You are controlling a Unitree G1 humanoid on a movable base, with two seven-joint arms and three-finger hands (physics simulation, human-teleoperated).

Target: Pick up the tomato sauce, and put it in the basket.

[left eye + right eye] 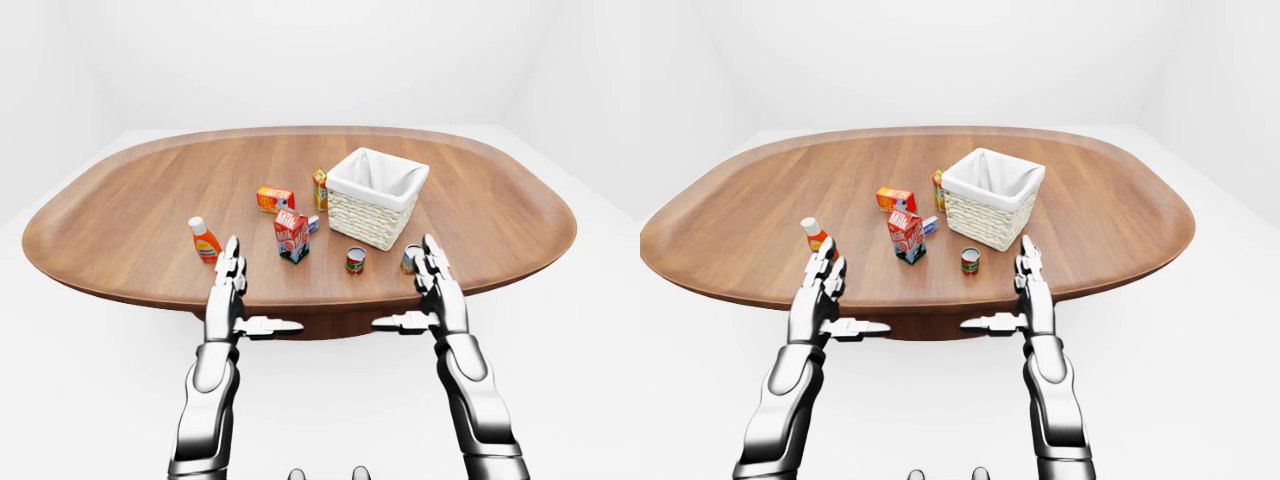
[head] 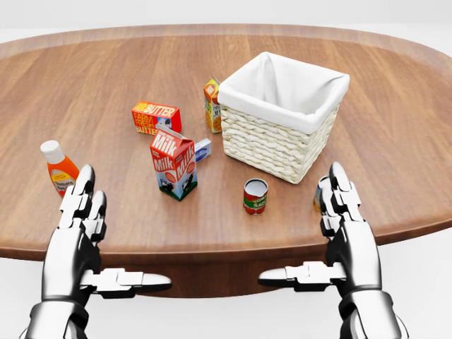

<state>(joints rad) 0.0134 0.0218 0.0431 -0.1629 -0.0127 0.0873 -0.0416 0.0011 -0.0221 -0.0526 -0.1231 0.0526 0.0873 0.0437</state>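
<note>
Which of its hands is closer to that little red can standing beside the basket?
The right hand. It is open to the right of the red can, low in the head view. The left hand, also open, is much farther away at the view's left, beyond the milk carton.

- The milk carton [image 2: 174, 164] reads "Milk" on its red top and side.
- The orange box [image 2: 156, 117] reads "BUTTER" — smaller print below is illegible.
- Other labels are too small to read.
</note>
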